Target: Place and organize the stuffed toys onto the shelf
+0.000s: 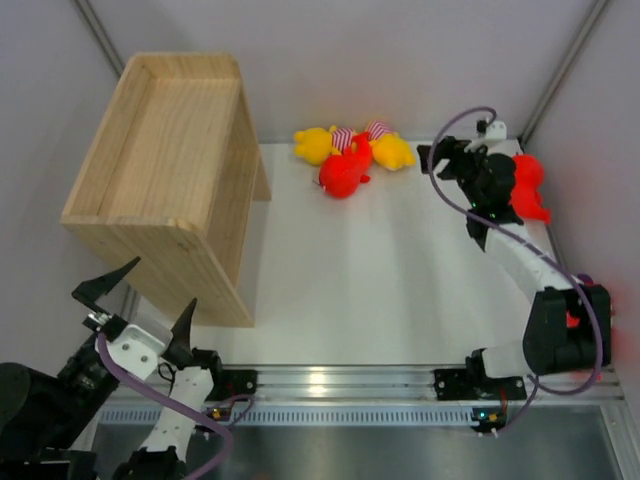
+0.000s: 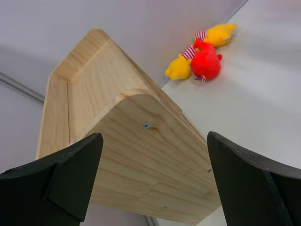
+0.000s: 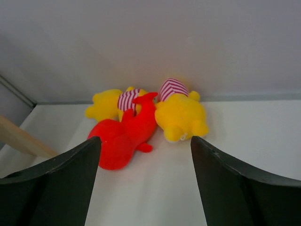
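Stuffed toys (image 1: 345, 172) huddled at far edge of table (image 1: 400, 270), shelf (image 1: 160, 170) standing at left, left claw (image 2: 155, 136) spread wide and empty, right claw (image 3: 146, 141) likewise.

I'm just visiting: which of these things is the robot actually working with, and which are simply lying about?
Part of the job:
wooden shelf
left yellow toy
right yellow toy
red shark lying between them
second red toy, far right

Just there:
white table
metal rail at its near edge
purple cable
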Available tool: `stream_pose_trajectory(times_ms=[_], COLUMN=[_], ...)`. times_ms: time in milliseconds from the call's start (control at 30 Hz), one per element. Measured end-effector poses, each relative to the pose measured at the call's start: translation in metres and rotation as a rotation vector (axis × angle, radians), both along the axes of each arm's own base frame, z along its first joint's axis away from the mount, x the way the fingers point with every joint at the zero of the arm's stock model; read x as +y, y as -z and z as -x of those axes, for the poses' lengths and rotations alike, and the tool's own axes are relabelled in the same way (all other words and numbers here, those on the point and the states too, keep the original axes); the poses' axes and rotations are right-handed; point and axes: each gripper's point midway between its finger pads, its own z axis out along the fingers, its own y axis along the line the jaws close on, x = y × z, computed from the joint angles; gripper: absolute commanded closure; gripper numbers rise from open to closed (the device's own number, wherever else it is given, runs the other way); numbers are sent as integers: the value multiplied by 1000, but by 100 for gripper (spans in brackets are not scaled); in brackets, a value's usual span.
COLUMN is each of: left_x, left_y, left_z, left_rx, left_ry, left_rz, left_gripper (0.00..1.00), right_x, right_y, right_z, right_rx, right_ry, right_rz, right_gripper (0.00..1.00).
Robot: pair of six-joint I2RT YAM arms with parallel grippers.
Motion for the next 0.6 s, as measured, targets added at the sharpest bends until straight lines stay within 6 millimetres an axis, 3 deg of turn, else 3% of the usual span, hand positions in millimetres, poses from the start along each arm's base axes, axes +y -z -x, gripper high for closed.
stream_pose_trajectory(times_ms=[133, 233, 367, 433, 500, 567, 600], left_x=[17, 36, 49, 51, 52, 51, 51], left_y=[-13, -25, -37, -39, -39, -39, -39], left_z=[-13, -35, -63, -72, -77, -79, -80], left_rx=[21, 39, 58, 71, 83, 89, 89], left_ry=[-114, -234, -318, -330, -337, -339, -339], left_rz=[71, 126, 174, 189, 198, 206, 211], left_gripper=[2, 1, 2, 1, 2, 2, 1], right_x=[70, 128, 178, 195, 203, 210, 214], right_y=[-11, 5, 68, 109, 153, 189, 202], right_z=[-52, -85, -112, -112, -108, -101, -96], right_rx=[85, 174, 356, 459, 558, 639, 670], right_ry=[-137, -237, -307, -329, -334, -336, -340], right_rz=[26, 47, 54, 65, 85, 108, 116], right_gripper=[11, 10, 10, 10, 17, 30, 51])
